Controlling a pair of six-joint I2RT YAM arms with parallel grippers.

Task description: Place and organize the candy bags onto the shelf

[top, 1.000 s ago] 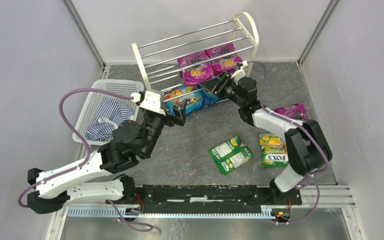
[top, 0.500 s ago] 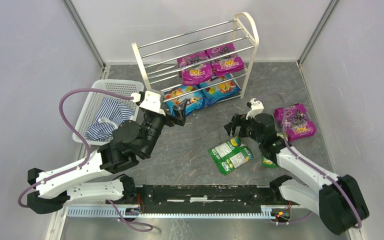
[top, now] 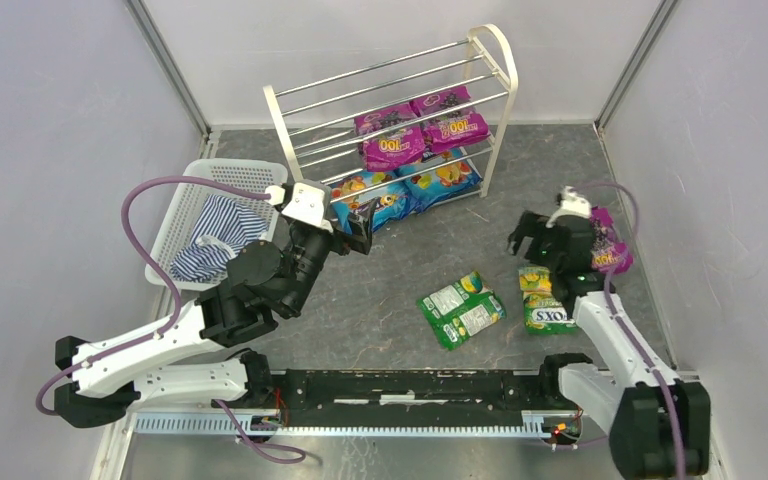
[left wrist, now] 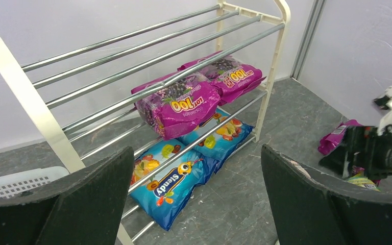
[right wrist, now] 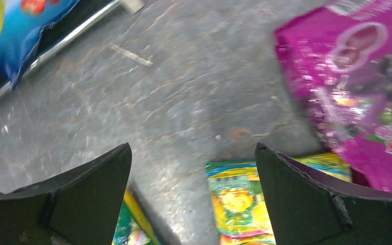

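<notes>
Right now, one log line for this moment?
left gripper: open | right gripper: open | shelf: four candy bags | loose bags: three

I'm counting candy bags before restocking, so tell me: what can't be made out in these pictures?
Loose purple bag: top view, largely covered by the right arm; right wrist view, blurred and cut by the right edge.
Green-yellow bag beside it: right wrist view, cut by the bottom edge, print unreadable.
Basket: top view, the striped cloth hides whatever lies beneath.
</notes>
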